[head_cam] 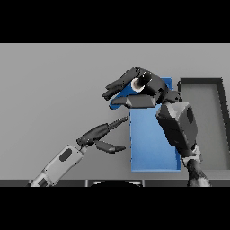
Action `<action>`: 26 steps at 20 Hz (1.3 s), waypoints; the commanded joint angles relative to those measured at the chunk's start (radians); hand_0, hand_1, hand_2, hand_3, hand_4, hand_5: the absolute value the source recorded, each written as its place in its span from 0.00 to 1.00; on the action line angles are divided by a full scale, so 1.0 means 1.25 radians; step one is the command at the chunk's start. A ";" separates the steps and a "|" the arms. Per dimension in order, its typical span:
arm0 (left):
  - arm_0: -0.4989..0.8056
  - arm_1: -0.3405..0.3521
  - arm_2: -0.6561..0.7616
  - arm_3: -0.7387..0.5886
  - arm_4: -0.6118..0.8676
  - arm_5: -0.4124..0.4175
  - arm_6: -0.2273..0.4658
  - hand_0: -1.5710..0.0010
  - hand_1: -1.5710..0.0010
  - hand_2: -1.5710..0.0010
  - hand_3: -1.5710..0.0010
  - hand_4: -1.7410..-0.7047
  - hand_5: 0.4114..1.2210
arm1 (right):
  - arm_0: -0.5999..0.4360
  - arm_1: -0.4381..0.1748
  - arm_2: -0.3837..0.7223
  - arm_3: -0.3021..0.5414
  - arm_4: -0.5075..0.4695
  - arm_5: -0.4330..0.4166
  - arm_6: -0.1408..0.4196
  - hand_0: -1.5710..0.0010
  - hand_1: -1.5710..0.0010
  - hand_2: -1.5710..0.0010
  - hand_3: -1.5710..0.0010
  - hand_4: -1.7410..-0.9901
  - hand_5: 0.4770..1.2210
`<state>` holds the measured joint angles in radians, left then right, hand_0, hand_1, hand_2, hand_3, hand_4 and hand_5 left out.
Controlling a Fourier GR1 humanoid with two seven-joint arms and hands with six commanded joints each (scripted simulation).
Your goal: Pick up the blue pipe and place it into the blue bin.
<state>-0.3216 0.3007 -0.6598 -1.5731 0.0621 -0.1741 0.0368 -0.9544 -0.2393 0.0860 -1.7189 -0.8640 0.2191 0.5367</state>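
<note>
The blue bin (150, 143) lies flat on the grey table, right of centre. My right hand (143, 87) hovers over the bin's far left corner, its fingers curled above and its thumb below a short blue pipe (120, 95). Only a small strip of the pipe shows between them, jutting left past the bin's edge. My left hand (101, 132) is open just left of the bin, with straight fingers pointing toward the bin's left wall and nothing in it.
A dark grey bin (223, 126) stands right beside the blue bin, on its right. My right forearm (179, 126) crosses above the blue bin's right half. Bare table (54, 90) stretches away to the left and far side.
</note>
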 commanded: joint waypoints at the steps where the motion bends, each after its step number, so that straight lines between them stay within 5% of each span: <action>1: 0.004 0.003 0.001 -0.006 0.002 0.001 0.000 1.00 1.00 1.00 1.00 0.80 0.11 | -0.033 -0.015 -0.022 0.033 0.004 -0.014 -0.007 0.00 0.00 0.00 0.00 0.02 0.86; 4: 0.008 0.005 0.003 0.000 0.011 -0.009 0.005 1.00 1.00 1.00 1.00 0.80 0.10 | -0.088 -0.057 -0.065 0.150 0.082 -0.043 -0.031 0.00 0.00 0.00 0.00 0.01 0.87; 9: 0.008 0.009 0.014 0.001 0.025 -0.012 0.009 1.00 1.00 1.00 1.00 0.81 0.10 | -0.020 -0.101 -0.108 0.284 0.169 -0.042 -0.020 0.00 0.00 0.00 0.00 0.00 0.87; 16: 0.003 0.005 0.018 0.017 0.024 -0.012 0.011 1.00 1.00 1.00 1.00 0.82 0.08 | 0.183 -0.076 -0.092 0.272 0.249 -0.101 0.059 0.00 0.00 0.00 0.00 0.00 0.86; 20: 0.016 0.008 0.011 0.009 0.016 -0.012 -0.012 1.00 1.00 1.00 1.00 0.83 0.06 | 0.284 -0.127 0.007 0.297 0.210 -0.151 0.058 0.00 0.00 0.00 0.00 0.00 0.87; 24: 0.007 -0.002 0.014 0.004 0.023 -0.003 0.018 1.00 1.00 1.00 1.00 0.83 0.06 | 0.340 -0.202 0.139 0.315 0.142 -0.184 0.058 0.00 0.00 0.00 0.00 0.20 0.86; 25: 0.008 0.000 0.011 0.000 0.019 -0.003 0.016 1.00 1.00 1.00 1.00 0.83 0.06 | 0.340 -0.225 0.189 0.331 0.112 -0.214 0.058 0.00 0.00 0.00 0.15 0.19 0.85; 26: 0.018 0.006 0.011 -0.004 0.021 -0.004 0.015 1.00 1.00 1.00 1.00 0.83 0.05 | 0.327 -0.264 0.242 0.354 0.061 -0.241 0.058 0.00 0.07 0.11 0.29 0.26 0.88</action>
<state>-0.2986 0.3084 -0.6461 -1.5781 0.0880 -0.1799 0.0546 -0.5458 -0.5698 0.3879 -1.2759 -0.7871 -0.0802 0.6098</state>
